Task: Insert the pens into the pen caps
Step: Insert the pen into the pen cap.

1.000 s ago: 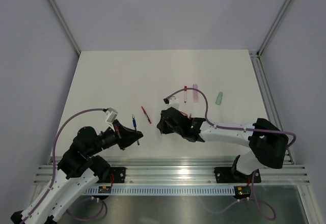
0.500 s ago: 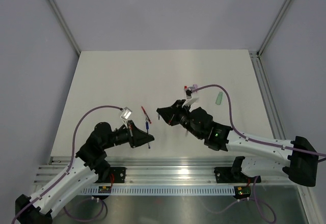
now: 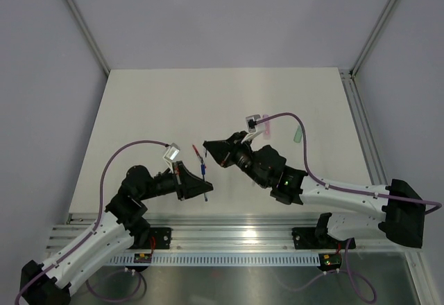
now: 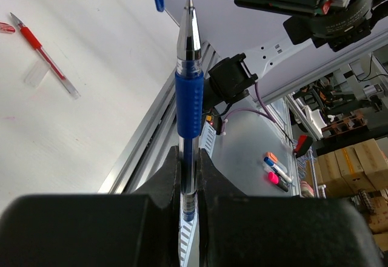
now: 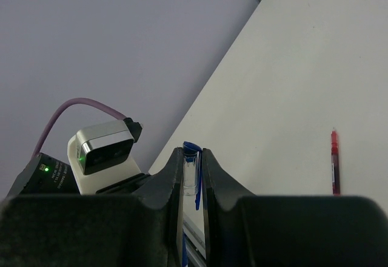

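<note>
Pen and cap lifted, not yet joined

We see the left pincer [image 4: 188,158] clamped tight on the rear of the blue pen [image 4: 189,97], tip pointing outward. The right pincer [image 5: 193,158] is closed narrowly on the blue cap [image 5: 191,148]. Both hang above the surface [image 3: 152,111], near the middle of its near edge, close together but apart. In the left wrist view the cap sits to the left of the pen tip, so we judge the two are off line, and a push now could strike the cap's rim instead of entering. Because the pen is gripped far from its tip, we think it may pivot or slide back in the jaws under pressure, or the small cap may twist out of its hold. The red pen [image 3: 198,154] lies on the surface just beneath and could be knocked if either arm dips.
</note>
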You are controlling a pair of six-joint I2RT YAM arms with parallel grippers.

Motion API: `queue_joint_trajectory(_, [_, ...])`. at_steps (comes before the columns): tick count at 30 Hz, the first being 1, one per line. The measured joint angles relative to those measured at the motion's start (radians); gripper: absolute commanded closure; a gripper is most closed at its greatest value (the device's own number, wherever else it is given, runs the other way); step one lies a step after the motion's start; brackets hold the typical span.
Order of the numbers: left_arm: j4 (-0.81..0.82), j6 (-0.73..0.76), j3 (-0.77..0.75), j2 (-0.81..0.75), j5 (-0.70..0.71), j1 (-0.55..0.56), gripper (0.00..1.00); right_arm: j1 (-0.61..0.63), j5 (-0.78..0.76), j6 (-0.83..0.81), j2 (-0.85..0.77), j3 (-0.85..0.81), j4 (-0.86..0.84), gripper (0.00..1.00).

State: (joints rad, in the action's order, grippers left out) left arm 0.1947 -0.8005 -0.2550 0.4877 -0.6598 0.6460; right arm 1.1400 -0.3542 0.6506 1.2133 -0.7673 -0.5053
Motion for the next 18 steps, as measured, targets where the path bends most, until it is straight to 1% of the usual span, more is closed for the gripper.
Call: queue_joint_trajectory(18, [0.008, -0.005, 0.0, -0.01, -0.008, 0.0, 1.0, 0.021, 0.009, -0.022, 0.017, -0.027, 0.002, 1.0])
